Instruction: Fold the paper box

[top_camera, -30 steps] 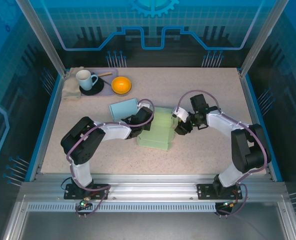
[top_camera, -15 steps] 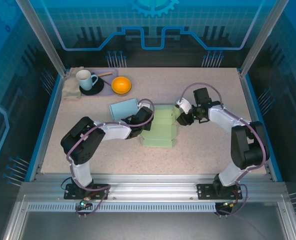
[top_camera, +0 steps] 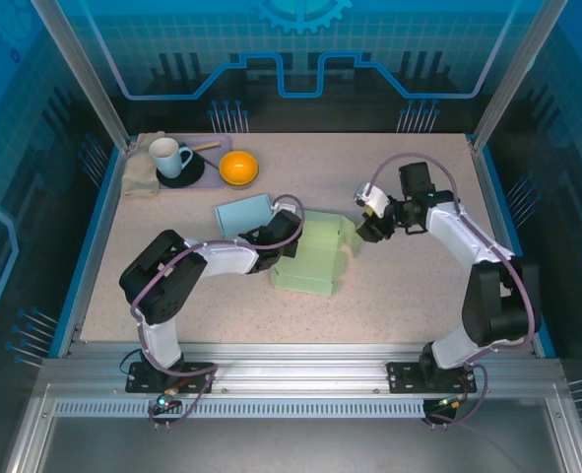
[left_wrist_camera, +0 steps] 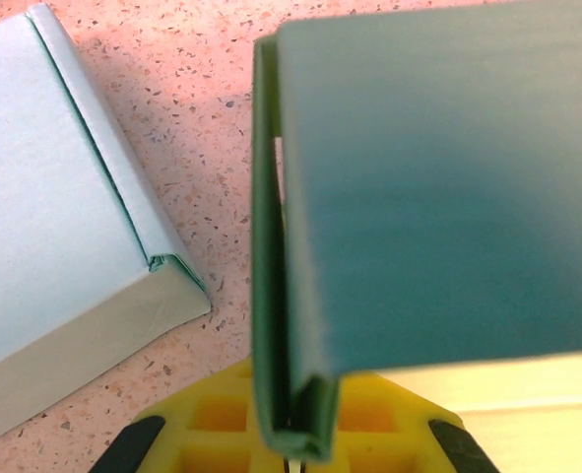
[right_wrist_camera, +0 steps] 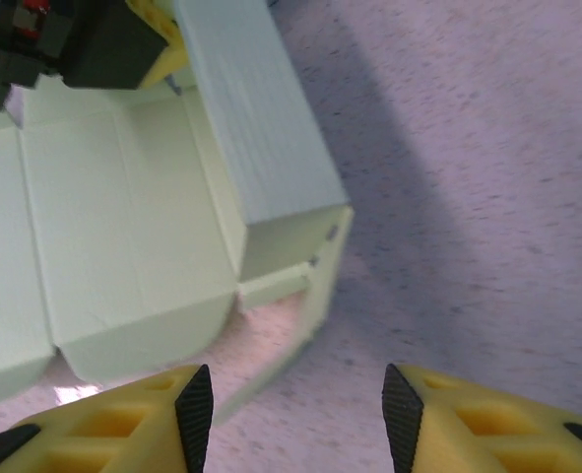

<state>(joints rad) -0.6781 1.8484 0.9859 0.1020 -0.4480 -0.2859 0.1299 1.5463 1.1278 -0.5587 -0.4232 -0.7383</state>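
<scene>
At the left edge of the paper box [top_camera: 308, 264], the left gripper [left_wrist_camera: 295, 448] is clamped shut on a raised side wall. The box lies between the two arms, with a flat blue box [top_camera: 243, 213] just behind-left of it. Off the box's far right corner the right gripper [top_camera: 361, 229] stands open and apart, jaws facing the half-raised right wall, which runs far-to-near. Judgement: the right arm is nearer, so that fold falls to it.

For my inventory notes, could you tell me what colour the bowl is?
The bowl is orange; clearest in the top view.
</scene>
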